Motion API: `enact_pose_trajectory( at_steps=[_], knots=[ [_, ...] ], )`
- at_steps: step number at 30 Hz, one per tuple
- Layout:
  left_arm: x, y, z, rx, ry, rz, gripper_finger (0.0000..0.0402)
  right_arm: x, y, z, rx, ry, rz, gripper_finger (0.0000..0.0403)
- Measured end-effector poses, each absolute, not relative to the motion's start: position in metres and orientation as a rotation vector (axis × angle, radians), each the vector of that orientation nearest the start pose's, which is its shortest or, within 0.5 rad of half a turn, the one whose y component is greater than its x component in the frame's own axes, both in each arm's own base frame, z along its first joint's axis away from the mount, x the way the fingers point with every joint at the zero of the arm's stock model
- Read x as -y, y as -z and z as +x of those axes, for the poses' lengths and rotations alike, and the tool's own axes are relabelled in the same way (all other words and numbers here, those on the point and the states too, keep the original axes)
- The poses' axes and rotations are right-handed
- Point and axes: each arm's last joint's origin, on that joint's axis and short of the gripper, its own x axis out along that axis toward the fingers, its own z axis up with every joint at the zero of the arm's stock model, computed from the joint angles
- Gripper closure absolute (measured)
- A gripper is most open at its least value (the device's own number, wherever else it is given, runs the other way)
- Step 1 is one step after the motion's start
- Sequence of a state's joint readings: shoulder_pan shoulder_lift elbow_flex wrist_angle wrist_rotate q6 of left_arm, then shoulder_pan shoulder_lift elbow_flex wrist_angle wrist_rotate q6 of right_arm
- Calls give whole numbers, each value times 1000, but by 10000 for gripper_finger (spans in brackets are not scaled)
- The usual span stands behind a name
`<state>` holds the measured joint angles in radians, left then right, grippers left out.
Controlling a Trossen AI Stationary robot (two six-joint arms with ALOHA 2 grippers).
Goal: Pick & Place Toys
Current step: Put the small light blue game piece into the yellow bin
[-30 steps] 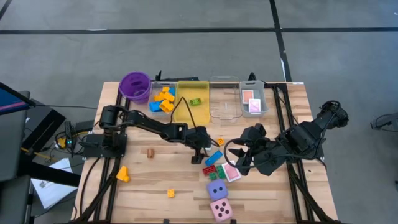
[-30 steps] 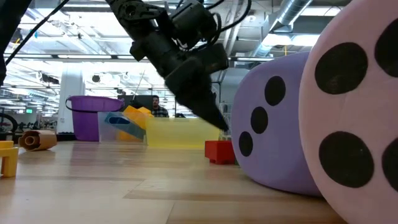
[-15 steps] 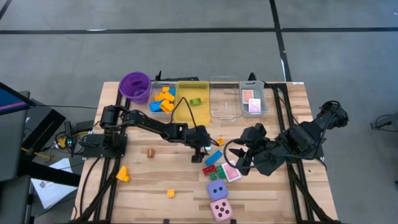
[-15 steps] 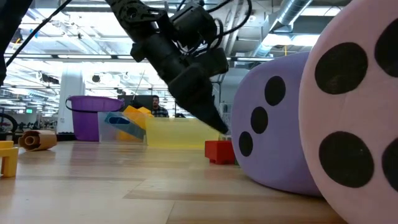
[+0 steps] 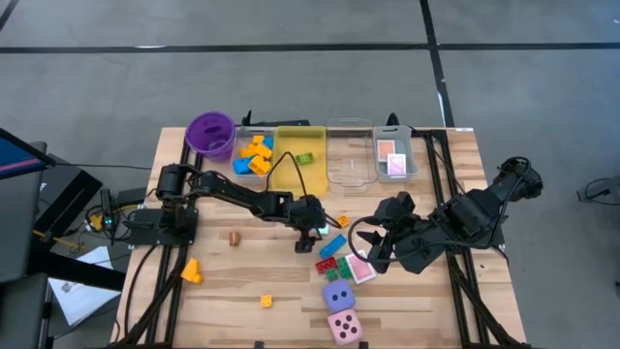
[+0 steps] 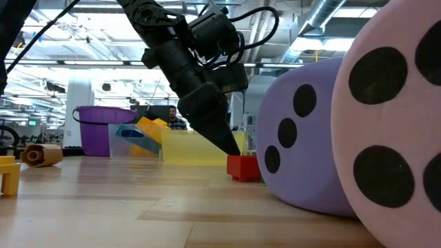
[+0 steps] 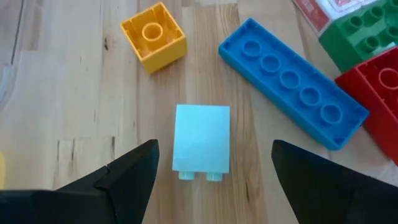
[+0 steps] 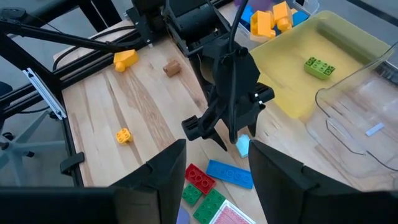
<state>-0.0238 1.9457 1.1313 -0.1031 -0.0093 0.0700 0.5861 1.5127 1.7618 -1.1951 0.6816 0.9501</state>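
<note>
A pale blue brick (image 7: 202, 142) lies on its side on the wood, close to a small yellow brick (image 7: 153, 35) and a long blue brick (image 7: 291, 91). My left gripper (image 7: 214, 180) is open and slants down over the pale brick, one finger on each side and not touching it. The high view shows this gripper (image 5: 316, 233) at mid-table. A red brick (image 5: 326, 264), a green brick (image 5: 342, 268) and a pink-backed card (image 5: 361, 269) lie nearer the front. My right gripper (image 5: 371, 250) hangs open above the card, with nothing between its fingers.
A purple die (image 5: 337, 296) and a pink die (image 5: 344, 327) sit near the front edge. Along the far edge stand a purple cup (image 5: 210, 134), a clear tray of bricks (image 5: 242, 145), a yellow tray (image 5: 291, 174), a clear tray (image 5: 351, 165) and a card tray (image 5: 412, 160). Loose yellow pieces (image 5: 266, 301) lie at front left.
My left gripper has tipped more steeply downward. Its fingertips have sunk a little toward the table beside the pale blue brick, and it has stayed open. The bricks have not moved.
</note>
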Motion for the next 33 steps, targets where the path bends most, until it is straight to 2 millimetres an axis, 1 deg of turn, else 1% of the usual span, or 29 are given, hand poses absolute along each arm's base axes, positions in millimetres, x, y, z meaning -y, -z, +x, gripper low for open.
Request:
enact_pose_trajectory(
  at_steps=[5, 11, 14, 17, 21, 26, 33],
  knots=[
    [9, -133, 383, -963, 55, 76, 96, -144, -406, 250, -650, 429, 328, 235],
    [8, -126, 378, -987, 51, 69, 96, -153, -393, 266, -678, 428, 314, 235],
    [8, -122, 376, -974, 24, 21, 96, -159, -383, 273, -712, 425, 299, 235],
    [8, -120, 376, -934, -9, -43, 96, -163, -377, 279, -734, 406, 306, 235],
    [8, -119, 376, -888, -24, -75, 96, -167, -373, 285, -753, 375, 325, 235],
    [8, -120, 379, -834, -30, -73, 96, -165, -374, 285, -751, 375, 330, 235],
    [8, -122, 380, -817, -5, -6, 99, -165, -375, 285, -751, 372, 320, 235]
  ],
)
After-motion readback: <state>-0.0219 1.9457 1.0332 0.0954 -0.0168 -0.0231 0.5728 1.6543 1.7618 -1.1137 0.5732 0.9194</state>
